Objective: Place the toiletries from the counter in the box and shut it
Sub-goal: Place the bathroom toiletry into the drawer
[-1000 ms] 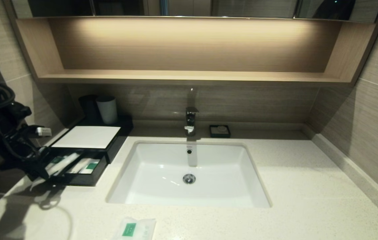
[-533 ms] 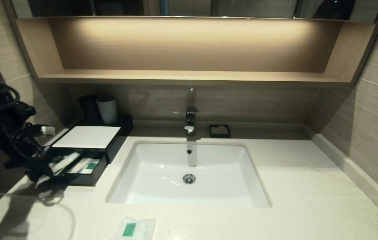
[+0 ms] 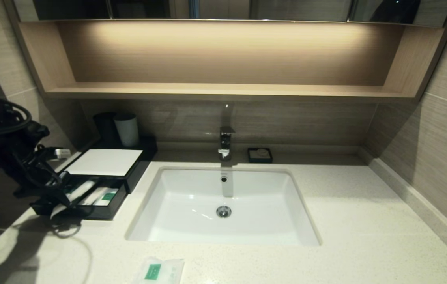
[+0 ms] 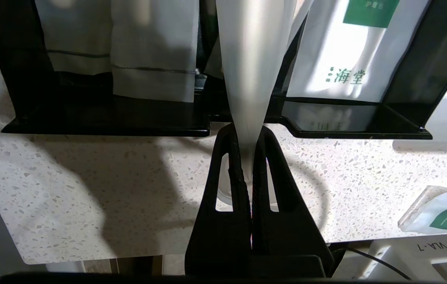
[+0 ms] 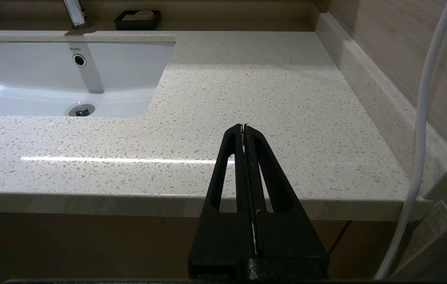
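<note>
Overhead head view; low wrist close-ups

Counter (image 3: 345, 221) open; box (image 3: 103, 162) crowds far-left corner.

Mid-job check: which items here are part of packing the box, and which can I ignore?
Job items:
left gripper, shut on a wrapped toothbrush
box, drawer open
sachet on the counter

Ignore:
grey cup
soap dish
faucet
right gripper, parked

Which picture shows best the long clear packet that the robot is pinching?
The left wrist view: the long thin clear-wrapped toothbrush fills the middle, pinched in the left tool, reaching over the low black box drawer. The head view shows only a pale sliver. The right wrist view misses it.
</note>
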You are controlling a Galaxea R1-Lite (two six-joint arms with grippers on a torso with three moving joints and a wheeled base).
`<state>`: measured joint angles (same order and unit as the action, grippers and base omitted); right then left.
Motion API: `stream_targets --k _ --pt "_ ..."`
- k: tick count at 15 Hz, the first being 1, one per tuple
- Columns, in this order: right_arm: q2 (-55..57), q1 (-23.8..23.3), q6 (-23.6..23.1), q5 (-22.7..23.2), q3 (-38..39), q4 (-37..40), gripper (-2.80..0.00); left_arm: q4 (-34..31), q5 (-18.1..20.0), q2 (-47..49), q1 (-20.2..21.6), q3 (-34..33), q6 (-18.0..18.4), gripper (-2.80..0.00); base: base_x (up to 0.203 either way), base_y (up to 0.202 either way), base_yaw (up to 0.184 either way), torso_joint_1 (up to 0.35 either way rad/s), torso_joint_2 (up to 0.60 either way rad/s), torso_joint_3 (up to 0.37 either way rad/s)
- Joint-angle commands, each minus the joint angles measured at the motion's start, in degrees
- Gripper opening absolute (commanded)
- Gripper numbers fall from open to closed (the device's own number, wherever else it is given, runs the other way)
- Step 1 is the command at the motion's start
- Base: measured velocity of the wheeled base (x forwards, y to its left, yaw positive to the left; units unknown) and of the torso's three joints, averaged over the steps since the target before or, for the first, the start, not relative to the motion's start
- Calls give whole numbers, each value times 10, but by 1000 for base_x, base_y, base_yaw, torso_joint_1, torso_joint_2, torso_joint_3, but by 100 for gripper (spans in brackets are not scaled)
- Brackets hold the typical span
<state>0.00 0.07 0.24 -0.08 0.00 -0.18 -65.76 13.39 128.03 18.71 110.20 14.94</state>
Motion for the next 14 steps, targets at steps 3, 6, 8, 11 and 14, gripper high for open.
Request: stream_targets --k 3,6,8,11,14 --pt "0 0 0 0 1 0 -280 18 1 10 -7 2 -13 -280 0 0 0 0 0 0" --pt "0 0 0 0 0 -1 -280 28 1 11 -15 2 -21 -280 0 0 0 0 0 0" --pt "0 0 0 0 0 0 -280 37 2 12 -19 2 -29 -280 0 0 0 0 0 0" --pt "0 0 0 0 1 0 -280 52 3 12 -21 2 -37 -280 0 0 0 0 0 0" --pt "0 0 0 0 1 0 -280 63 2 13 -21 2 -38 -280 0 0 0 0 0 0"
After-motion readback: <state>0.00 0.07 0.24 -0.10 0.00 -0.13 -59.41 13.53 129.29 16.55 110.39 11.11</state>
